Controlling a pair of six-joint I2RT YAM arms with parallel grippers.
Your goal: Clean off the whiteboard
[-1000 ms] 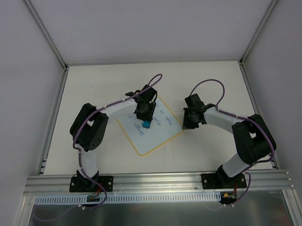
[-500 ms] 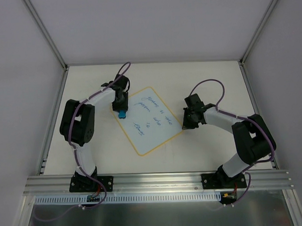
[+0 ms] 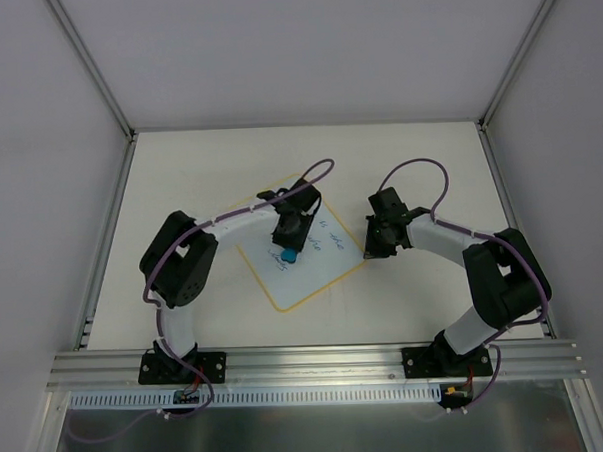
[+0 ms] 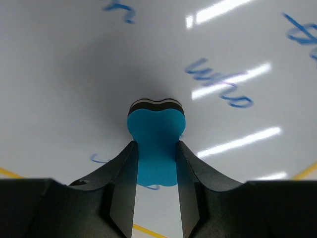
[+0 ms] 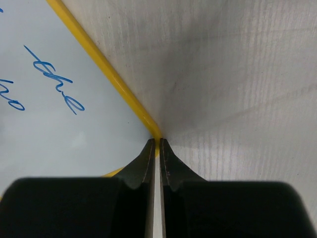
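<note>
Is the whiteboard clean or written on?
Written on: blue handwriting shows on the whiteboard beside the blue eraser, and more in the right wrist view.

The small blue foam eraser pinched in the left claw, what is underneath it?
Under it lies the pale, yellow-edged whiteboard, blue handwriting nearby. Whether ink sits directly beneath the blue foam eraser is hidden.

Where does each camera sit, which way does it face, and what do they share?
Top external: above and behind the bases, looking down on the table; both arms show, at the whiteboard.
Left wrist: on the left arm, looking past the left gripper, shut on the blue eraser, at handwriting.
Right wrist: looks past the shut right gripper at the board's yellow corner.
Shared: both wrist views show the whiteboard's writing.
</note>
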